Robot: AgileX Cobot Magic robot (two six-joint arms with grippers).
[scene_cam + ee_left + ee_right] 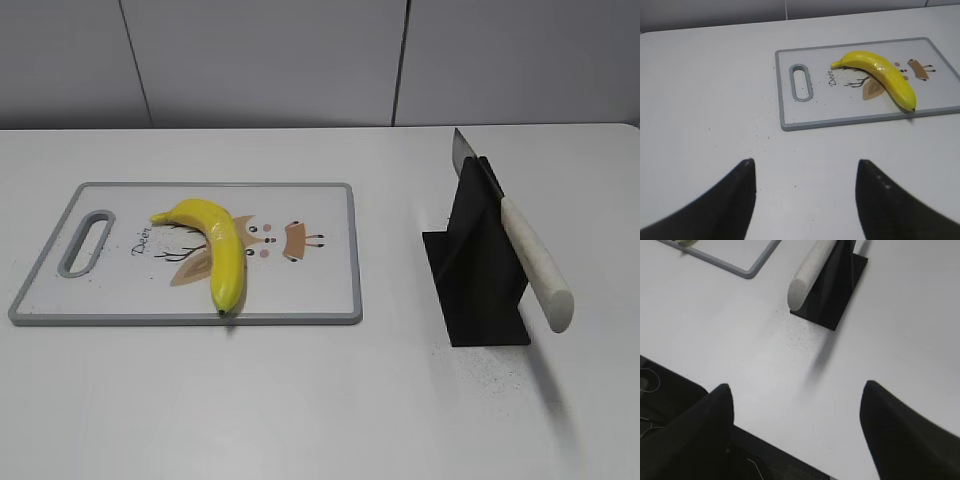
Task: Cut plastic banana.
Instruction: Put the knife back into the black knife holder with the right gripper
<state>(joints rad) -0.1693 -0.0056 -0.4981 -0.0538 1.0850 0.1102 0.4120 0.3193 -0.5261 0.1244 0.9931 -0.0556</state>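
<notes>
The plastic banana point(218, 250) is glossy yellow and curved. It lies on a white cutting board point(320, 290) with a grey rim at the left of the table, across a brown deer print. It also shows in the left wrist view point(882, 75). A knife point(530, 255) with a pale handle rests tilted in a black stand point(475, 290) at the right. The handle end shows in the right wrist view point(807, 277). My left gripper point(804, 162) is open and empty over bare table, short of the board. My right gripper point(796, 387) is open and empty near the table's front edge, short of the stand.
The cutting board point(850, 117) has a slot handle point(801, 82) at its left end. The white table point(320, 400) ends at a grey wall behind. The table's front edge point(760, 432) drops to a dark floor with cables.
</notes>
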